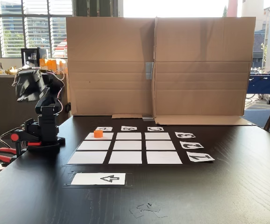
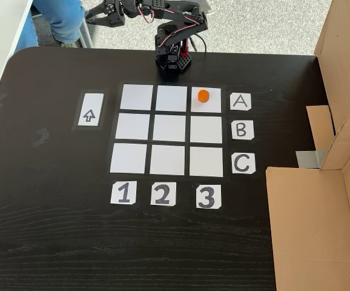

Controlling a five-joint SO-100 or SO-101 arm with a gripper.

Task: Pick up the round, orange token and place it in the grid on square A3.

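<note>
The orange token (image 2: 203,96) stands upright on square A3 (image 2: 212,104), the corner cell of the grid (image 2: 169,128) beside label A and above label 3. In a fixed view from the front the token (image 1: 98,133) sits on the far-left back cell (image 1: 106,136) of the grid (image 1: 128,145). The black arm (image 1: 46,116) is folded back over its base (image 2: 174,57), away from the grid. My gripper (image 2: 96,17) points off the table's far edge, well clear of the token, with nothing in it. Its jaws are too small to read.
A white card with a black arrow (image 2: 91,110) lies beside the grid. A tall cardboard wall (image 1: 158,65) closes one side of the black table (image 2: 54,230). Red clamps (image 1: 4,156) hold the arm's base. A person's leg in jeans (image 2: 60,18) is beyond the table's edge.
</note>
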